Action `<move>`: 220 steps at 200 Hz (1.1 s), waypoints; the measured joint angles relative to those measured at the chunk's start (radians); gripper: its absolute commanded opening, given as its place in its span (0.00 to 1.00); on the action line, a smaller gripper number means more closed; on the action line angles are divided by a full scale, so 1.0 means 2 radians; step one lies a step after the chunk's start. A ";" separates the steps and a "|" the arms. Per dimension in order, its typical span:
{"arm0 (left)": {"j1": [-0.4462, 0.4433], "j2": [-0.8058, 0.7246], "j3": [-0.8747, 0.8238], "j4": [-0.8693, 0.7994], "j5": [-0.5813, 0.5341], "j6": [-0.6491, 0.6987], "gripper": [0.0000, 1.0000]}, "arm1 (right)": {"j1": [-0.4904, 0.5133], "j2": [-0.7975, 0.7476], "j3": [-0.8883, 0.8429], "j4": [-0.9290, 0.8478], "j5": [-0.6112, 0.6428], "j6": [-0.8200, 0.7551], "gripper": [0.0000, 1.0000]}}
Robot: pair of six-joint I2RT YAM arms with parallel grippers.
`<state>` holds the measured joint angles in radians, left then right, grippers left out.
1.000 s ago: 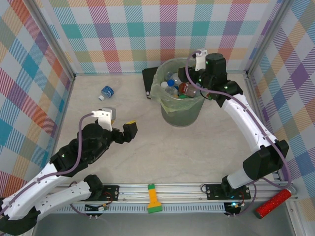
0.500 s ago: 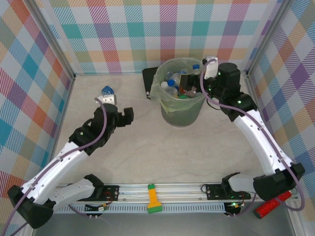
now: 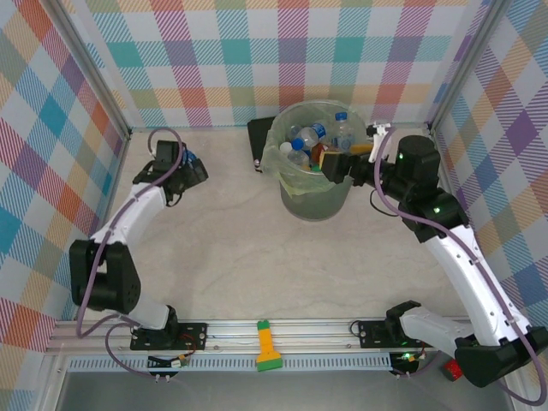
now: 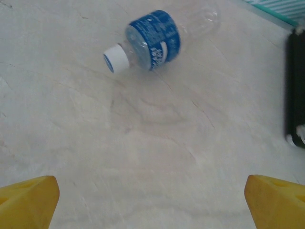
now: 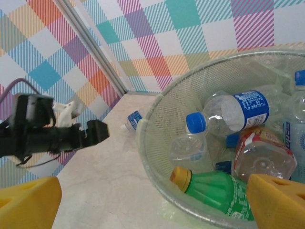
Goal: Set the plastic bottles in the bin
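Observation:
One clear plastic bottle [image 4: 152,40] with a blue label and a white cap lies on its side on the table, apart from and ahead of my open left gripper [image 4: 152,205]. From above, the left gripper [image 3: 195,171] covers most of that bottle [image 3: 189,157] at the far left. The bin [image 3: 295,184] holds several plastic bottles: a green one with a yellow cap [image 5: 214,188], a clear one with a blue cap [image 5: 228,114] and a red-labelled one [image 5: 262,157]. My right gripper [image 3: 342,158] hangs open at the bin's right rim [image 5: 157,157], holding nothing.
A flat black object [image 3: 259,137] lies behind the bin to its left and shows at the edge of the left wrist view [image 4: 296,90]. A yellow-green tool [image 3: 267,347] rests on the front rail. Checked walls close the back and sides.
The left arm has swung from mid-table out to the far-left bottle. The right gripper has opened and moved toward the front along the right side of the bin, where another clear bottle now shows.

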<state>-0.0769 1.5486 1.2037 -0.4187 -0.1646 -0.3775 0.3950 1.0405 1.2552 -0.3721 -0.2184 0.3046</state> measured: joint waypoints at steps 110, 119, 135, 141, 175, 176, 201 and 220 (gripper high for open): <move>0.095 0.252 0.187 0.041 0.116 0.050 1.00 | 0.000 -0.037 -0.008 -0.032 -0.009 0.018 0.99; 0.095 0.268 0.205 0.041 0.120 0.058 1.00 | 0.000 -0.038 -0.008 -0.036 -0.009 0.020 0.99; 0.095 0.291 0.233 0.040 0.136 0.070 1.00 | 0.000 -0.041 -0.008 -0.043 -0.006 0.020 0.99; 0.095 0.297 0.240 0.040 0.145 0.075 1.00 | 0.000 -0.042 -0.008 -0.046 -0.004 0.020 0.99; 0.095 0.318 0.269 0.029 0.185 0.091 1.00 | 0.000 -0.045 -0.008 -0.051 0.000 0.020 0.99; 0.095 0.318 0.269 0.028 0.186 0.091 1.00 | 0.000 -0.045 -0.008 -0.051 0.000 0.020 0.99; 0.093 0.320 0.272 0.019 0.206 0.096 1.00 | 0.000 -0.044 -0.008 -0.052 0.000 0.024 0.99; 0.091 0.320 0.268 0.015 0.217 0.099 1.00 | 0.000 -0.044 -0.008 -0.052 0.000 0.026 0.99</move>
<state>0.1043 2.1891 1.7401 -0.3893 0.2687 -0.1799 0.3950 0.9531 1.2396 -0.4767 -0.2176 0.3565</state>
